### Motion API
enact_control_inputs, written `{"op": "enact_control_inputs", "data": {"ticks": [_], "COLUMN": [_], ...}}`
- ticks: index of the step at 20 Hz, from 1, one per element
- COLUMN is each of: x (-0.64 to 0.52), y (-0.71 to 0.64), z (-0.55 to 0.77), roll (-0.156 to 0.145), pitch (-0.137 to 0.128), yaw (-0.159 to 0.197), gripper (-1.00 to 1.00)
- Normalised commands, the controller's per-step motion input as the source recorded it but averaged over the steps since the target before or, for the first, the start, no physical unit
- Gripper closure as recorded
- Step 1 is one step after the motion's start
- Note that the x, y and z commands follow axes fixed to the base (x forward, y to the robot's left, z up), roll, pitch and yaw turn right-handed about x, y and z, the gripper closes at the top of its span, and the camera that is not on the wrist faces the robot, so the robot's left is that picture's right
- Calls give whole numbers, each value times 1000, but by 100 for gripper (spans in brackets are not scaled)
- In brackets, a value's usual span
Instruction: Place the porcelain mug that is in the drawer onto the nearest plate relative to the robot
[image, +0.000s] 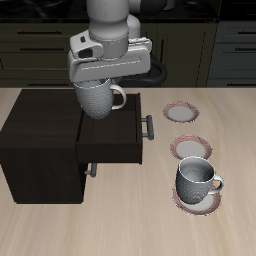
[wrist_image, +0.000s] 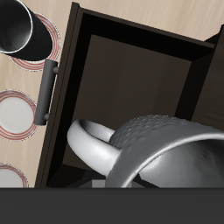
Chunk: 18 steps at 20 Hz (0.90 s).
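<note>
My gripper (image: 95, 88) is shut on the porcelain mug (image: 97, 100), grey-white with dotted sides, and holds it just above the open dark drawer (image: 112, 142). Its loop handle points toward the plates. In the wrist view the mug (wrist_image: 153, 144) fills the near field over the drawer's dark inside (wrist_image: 131, 79). The plate nearest the robot (image: 181, 111) lies bare, farther back beside the drawer; it also shows in the wrist view (wrist_image: 9, 177).
The drawer's grey bar handle (image: 149, 127) faces the plates. A middle plate (image: 191, 149) is bare. A second, identical mug (image: 196, 179) stands on the plate nearest the table's front edge (image: 198, 200). The dark cabinet (image: 40, 140) holds the drawer.
</note>
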Motion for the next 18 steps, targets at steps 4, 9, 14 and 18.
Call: {"op": "enact_control_inputs", "data": {"ticks": [4,9,14,18], "x": [-387,-362,-360,-290], "y": [95,88,184,390], "z": [666,478,270,-63], "roll": [-3,-31,-20,-42], "pitch": [-119,-89,-57,-30], "yaw": [-1,-31,-49,-82], "gripper": [100,100,100,100]}}
